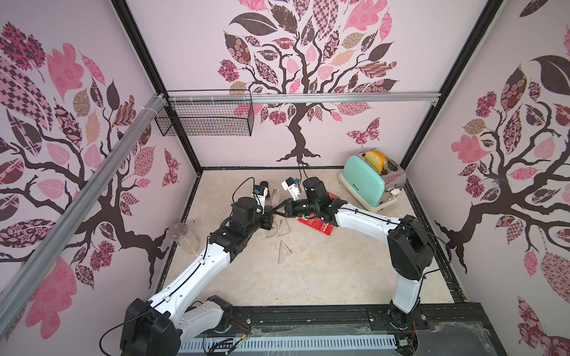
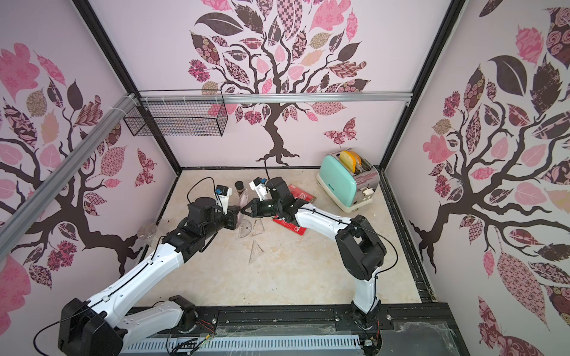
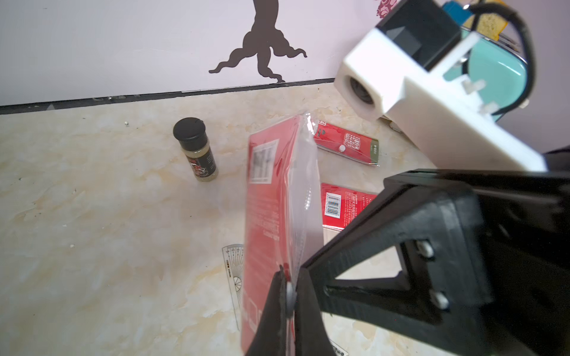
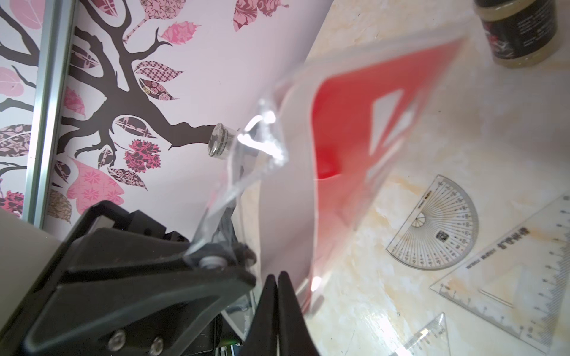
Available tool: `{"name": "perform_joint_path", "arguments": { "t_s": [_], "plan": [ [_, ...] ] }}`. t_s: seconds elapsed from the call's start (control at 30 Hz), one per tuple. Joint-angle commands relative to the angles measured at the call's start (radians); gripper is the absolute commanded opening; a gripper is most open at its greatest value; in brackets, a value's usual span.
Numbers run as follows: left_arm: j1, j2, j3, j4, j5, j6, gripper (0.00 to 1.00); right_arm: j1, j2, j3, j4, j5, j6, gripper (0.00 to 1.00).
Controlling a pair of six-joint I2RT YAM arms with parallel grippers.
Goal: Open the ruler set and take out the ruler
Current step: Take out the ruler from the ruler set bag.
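Note:
The ruler set [image 3: 271, 200] is a clear pouch with a red card inside, held upright above the table and seen in both top views [image 1: 275, 198] [image 2: 243, 198]. My left gripper [image 3: 290, 292] is shut on its lower edge, at the white snap button. My right gripper [image 4: 275, 279] is shut too. Its tips [image 3: 303, 268] meet the pouch's clear film right beside the left tips, and seem to pinch that film. The red card hides what is in the pouch. A clear protractor [image 1: 270, 229] and two clear set squares [image 1: 283, 228] [image 1: 282, 251] lie flat below.
Two more red pouches [image 3: 347, 145] [image 3: 342, 205] lie flat under the right arm. A small spice bottle [image 3: 196, 148] stands behind the held pouch. A mint toaster [image 1: 370, 182] fills the back right corner. A clear glass [image 1: 185, 237] stands by the left wall, and a wire basket [image 1: 206, 117] hangs above.

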Motion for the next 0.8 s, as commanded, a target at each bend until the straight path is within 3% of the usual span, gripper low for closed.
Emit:
{"name": "perform_joint_path", "arguments": {
  "t_s": [0.0, 0.37, 0.77],
  "plan": [
    [0.000, -0.029, -0.013, 0.041, 0.035, -0.007, 0.00, -0.023, 0.004, 0.032, -0.021, 0.040, 0.000, 0.07],
    [-0.015, -0.025, -0.016, 0.093, 0.137, -0.023, 0.00, -0.027, 0.054, 0.074, 0.004, 0.046, 0.023, 0.14],
    [-0.117, 0.012, 0.045, 0.109, 0.088, 0.032, 0.00, -0.024, 0.054, 0.001, 0.186, -0.098, 0.102, 0.31]
  ]
}}
